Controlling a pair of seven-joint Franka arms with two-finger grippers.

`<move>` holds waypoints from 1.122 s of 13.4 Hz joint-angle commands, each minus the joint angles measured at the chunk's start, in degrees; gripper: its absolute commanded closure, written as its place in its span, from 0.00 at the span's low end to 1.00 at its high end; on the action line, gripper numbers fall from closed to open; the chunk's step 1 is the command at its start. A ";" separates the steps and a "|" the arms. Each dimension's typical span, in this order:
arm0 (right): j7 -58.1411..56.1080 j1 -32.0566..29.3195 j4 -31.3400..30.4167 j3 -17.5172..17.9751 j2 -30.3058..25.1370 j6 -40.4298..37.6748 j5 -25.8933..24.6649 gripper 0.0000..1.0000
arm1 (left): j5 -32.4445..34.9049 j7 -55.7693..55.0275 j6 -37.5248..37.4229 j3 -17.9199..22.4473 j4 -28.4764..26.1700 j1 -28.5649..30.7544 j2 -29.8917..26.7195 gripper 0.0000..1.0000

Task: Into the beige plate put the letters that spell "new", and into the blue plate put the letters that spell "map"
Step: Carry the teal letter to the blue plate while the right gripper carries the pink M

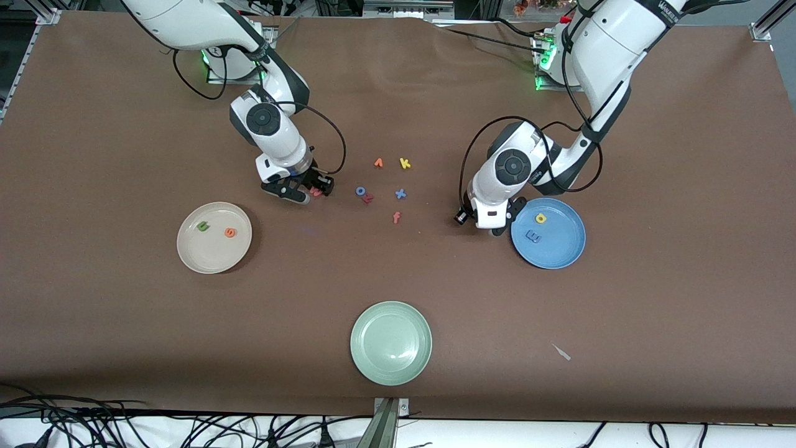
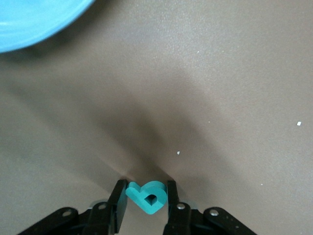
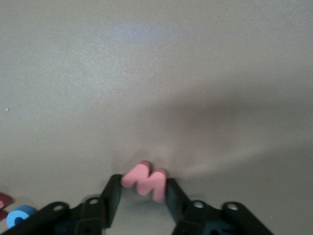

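Pink w [image 3: 145, 181] is between the fingers of the right gripper [image 1: 309, 190], low at the table beside the loose letters. Green n [image 1: 203, 226] and orange e [image 1: 230, 233] are seen in the beige plate [image 1: 193, 254]. Teal a [image 2: 147, 197] is pinched by the left gripper [image 2: 147, 200] just beside the blue plate [image 1: 563, 249], where blue m [image 1: 533, 236] and yellow p [image 1: 540, 218] lie.

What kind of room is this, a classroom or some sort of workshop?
Probably a robotics lab: two robot arms bolted at a brown-covered table, cables along its edge, and foam letters and plates laid out as a sorting exercise.
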 commanded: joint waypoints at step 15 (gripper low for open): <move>-25.33 -1.24 9.94 -8.03 -6.55 -21.81 -0.35 0.76 | 2.65 15.99 -29.68 0.04 12.43 6.44 -4.46 0.69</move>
